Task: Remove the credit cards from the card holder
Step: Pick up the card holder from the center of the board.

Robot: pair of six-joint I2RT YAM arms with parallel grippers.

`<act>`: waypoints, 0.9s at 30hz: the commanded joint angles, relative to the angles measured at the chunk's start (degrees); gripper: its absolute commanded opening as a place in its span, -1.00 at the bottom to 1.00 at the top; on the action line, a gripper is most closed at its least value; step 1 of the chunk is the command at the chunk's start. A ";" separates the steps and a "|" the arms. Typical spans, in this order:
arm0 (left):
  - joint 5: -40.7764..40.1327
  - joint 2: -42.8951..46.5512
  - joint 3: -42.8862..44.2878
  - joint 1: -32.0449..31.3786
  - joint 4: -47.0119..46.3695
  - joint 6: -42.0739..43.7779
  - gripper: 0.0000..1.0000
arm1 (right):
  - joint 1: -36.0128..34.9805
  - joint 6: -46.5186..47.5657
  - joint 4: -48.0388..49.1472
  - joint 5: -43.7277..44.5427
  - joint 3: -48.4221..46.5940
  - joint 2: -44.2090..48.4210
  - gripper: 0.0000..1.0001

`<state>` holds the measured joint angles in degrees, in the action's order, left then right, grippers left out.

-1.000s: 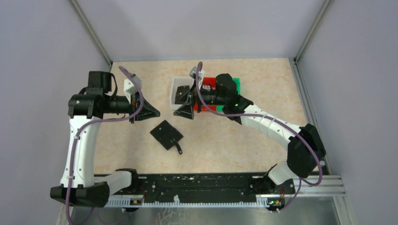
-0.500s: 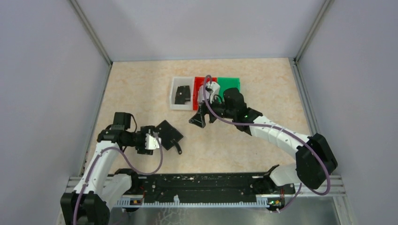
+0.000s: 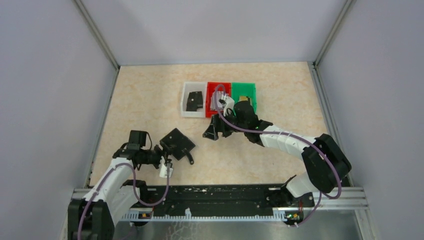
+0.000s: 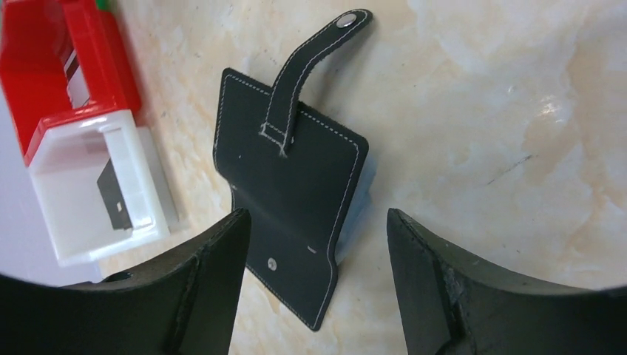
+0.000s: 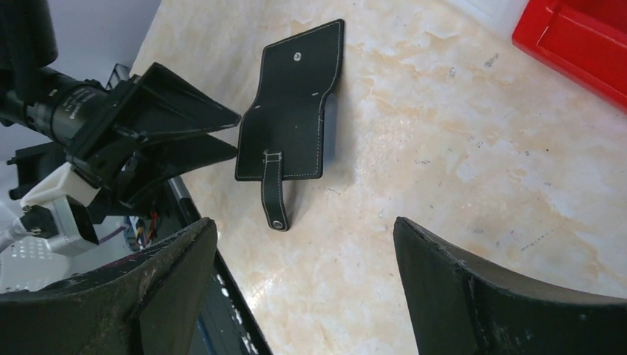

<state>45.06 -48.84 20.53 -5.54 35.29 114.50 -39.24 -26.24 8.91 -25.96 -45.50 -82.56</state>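
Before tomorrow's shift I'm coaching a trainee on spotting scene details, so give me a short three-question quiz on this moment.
1. True or false: the card holder lies folded shut on the table, its strap unfastened.
2. The white bin holds: A) a black item, B) a gold card, C) nothing.
3. Fill in: the jaws of the left end effector stand ____ (open or shut).
Key: 1 false; 2 A; 3 open.

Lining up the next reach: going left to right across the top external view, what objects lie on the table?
card holder → white bin → red bin → green bin
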 commanded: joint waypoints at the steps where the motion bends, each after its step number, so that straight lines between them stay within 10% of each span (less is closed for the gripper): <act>1: 0.45 -5.44 0.64 -2.04 -4.23 7.00 0.44 | 0.48 -1.73 5.06 -0.52 -0.12 0.65 0.75; 15: -3.51 -13.13 0.40 -8.25 -13.49 0.53 0.07 | 0.48 -1.62 5.48 -2.72 -0.36 0.72 0.69; 27: 2.21 -5.97 5.82 -8.26 -8.46 -10.50 -0.85 | 0.51 -0.50 5.04 -4.87 -1.08 0.85 0.63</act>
<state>42.94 -58.28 23.03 -13.43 24.16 110.61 -39.24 -27.64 11.51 -29.43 -45.36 -82.56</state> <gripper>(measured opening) 0.140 0.820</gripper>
